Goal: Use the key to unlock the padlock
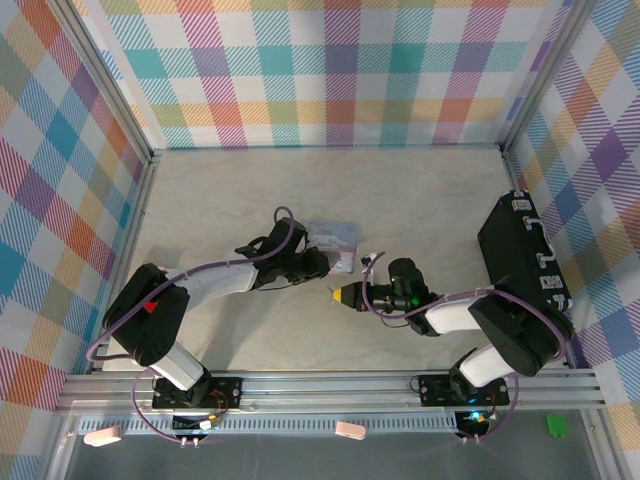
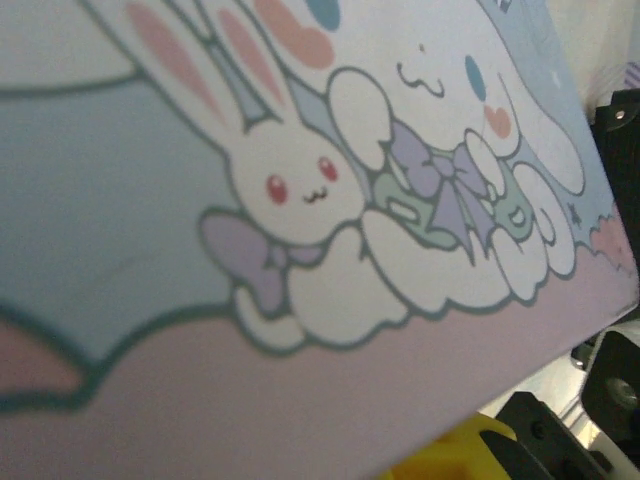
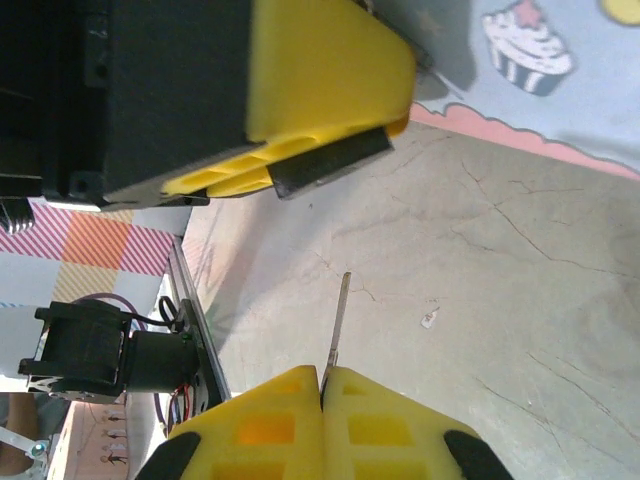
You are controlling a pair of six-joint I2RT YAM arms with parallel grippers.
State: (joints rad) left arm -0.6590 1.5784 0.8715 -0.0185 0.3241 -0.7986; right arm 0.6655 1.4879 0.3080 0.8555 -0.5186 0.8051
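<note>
The pale, stone-veined desk [image 1: 420, 200] shows fine cracks up close. Low over its middle, the right tool [image 3: 322, 378] has its yellow fingers pressed tight together. They pinch the key [image 3: 340, 310], and its thin blade sticks out past the tips. Just beyond, the left tool [image 1: 322, 262] sits at the pastel tin's [image 1: 332, 232] near edge; whether it grips anything, I cannot tell. A black case [image 1: 522, 250] lies to the right, and plaid walls [image 1: 320, 70] close the back.

No words or numbers can be read anywhere. The tin [image 2: 120, 200] has drawings: a white bunny [image 2: 290, 170] in the middle of the frame, a white puppy [image 2: 450, 150] at the upper right, and a cupcake [image 3: 528, 50]. A tiny red mark [image 1: 152, 305] sits on the left arm [image 1: 200, 290]; it is too small to read.
</note>
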